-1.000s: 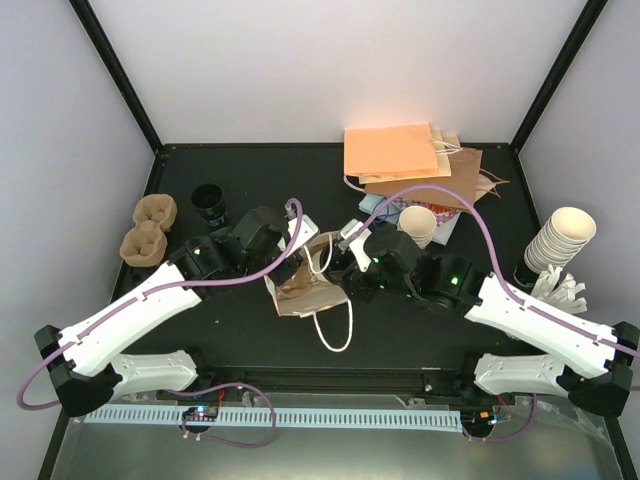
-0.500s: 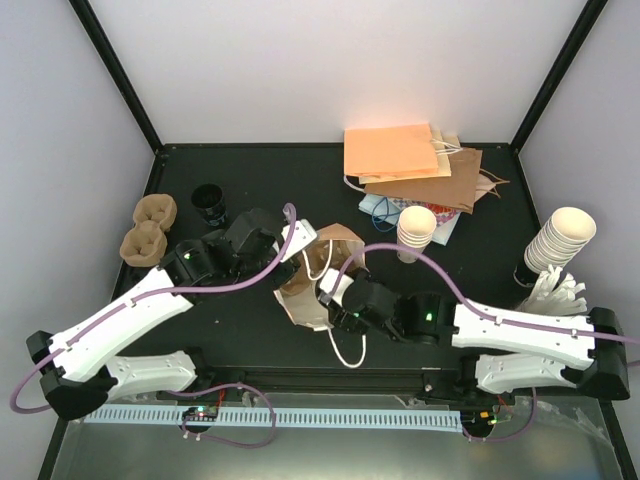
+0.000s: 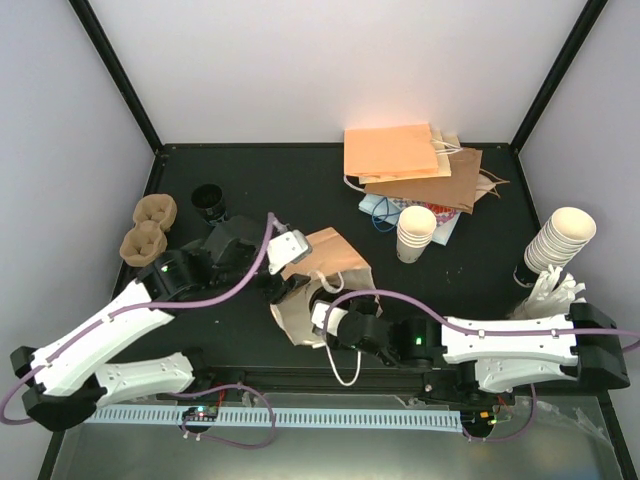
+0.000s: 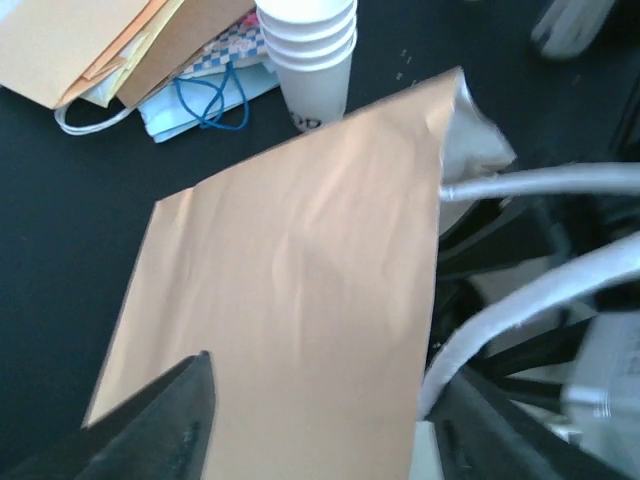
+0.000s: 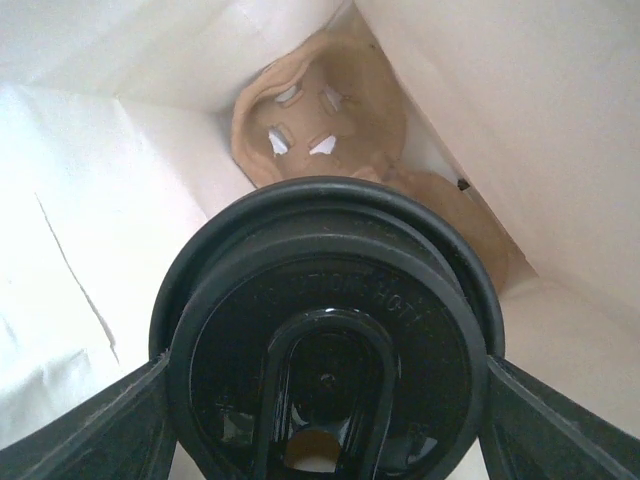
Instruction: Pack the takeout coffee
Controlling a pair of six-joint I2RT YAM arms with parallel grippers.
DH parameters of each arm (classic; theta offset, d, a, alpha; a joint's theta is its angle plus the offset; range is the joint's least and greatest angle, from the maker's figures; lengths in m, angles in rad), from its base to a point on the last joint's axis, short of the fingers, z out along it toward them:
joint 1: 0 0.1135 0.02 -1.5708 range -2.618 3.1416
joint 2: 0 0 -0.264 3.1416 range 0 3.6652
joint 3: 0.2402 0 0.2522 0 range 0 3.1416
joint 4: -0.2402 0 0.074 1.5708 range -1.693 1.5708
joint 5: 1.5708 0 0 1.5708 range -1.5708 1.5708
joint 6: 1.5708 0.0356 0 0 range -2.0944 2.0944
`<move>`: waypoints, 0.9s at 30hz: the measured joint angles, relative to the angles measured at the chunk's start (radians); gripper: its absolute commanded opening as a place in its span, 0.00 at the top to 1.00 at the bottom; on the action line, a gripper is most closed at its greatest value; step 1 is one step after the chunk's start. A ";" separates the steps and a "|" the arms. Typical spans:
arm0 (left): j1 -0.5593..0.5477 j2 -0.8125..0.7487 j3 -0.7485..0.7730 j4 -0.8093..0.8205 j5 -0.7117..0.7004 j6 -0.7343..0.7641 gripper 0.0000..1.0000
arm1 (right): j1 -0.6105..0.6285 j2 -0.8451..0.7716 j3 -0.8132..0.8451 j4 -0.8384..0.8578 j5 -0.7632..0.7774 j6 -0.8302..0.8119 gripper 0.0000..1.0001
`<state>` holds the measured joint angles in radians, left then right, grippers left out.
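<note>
A brown paper bag (image 3: 330,262) lies on its side mid-table, its mouth toward the near edge. My right gripper (image 3: 325,320) reaches into that mouth. In the right wrist view the takeout coffee's black lid (image 5: 325,330) fills the space between the fingers, and my right gripper (image 5: 325,395) is shut on it. Deeper in the white-lined bag sits a brown pulp carrier (image 5: 320,110). My left gripper (image 3: 284,268) hovers at the bag's left edge. In the left wrist view my left gripper (image 4: 320,440) is open over the bag's flat brown face (image 4: 290,270).
A second black-lidded cup (image 3: 210,202) stands back left beside a two-cup pulp carrier (image 3: 148,228). Stacked white cups (image 3: 416,232) stand right of the bag, with a taller leaning stack (image 3: 560,240) at the far right. Flat paper bags (image 3: 410,160) are piled at the back.
My left gripper let go of the bag's edge and opened. The bag tipped flatter. My right gripper moved left and toward the near edge, carrying the cup into the bag's mouth.
</note>
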<state>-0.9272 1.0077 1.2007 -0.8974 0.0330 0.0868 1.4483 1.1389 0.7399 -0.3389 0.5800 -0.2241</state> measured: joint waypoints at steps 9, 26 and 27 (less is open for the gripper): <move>0.014 -0.168 -0.010 0.014 0.039 -0.109 0.09 | 0.011 0.049 -0.029 0.093 0.028 -0.093 0.21; 0.716 0.230 -0.176 0.085 0.348 -0.308 0.22 | 0.011 0.161 -0.024 0.279 0.035 -0.209 0.21; 0.717 0.251 -0.178 0.092 0.354 -0.312 0.22 | 0.012 0.172 -0.024 0.297 0.035 -0.214 0.21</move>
<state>-0.2104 1.2591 1.0225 -0.8051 0.3874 -0.2249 1.4601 1.3106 0.7158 -0.0418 0.6147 -0.4377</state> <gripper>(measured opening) 0.782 0.792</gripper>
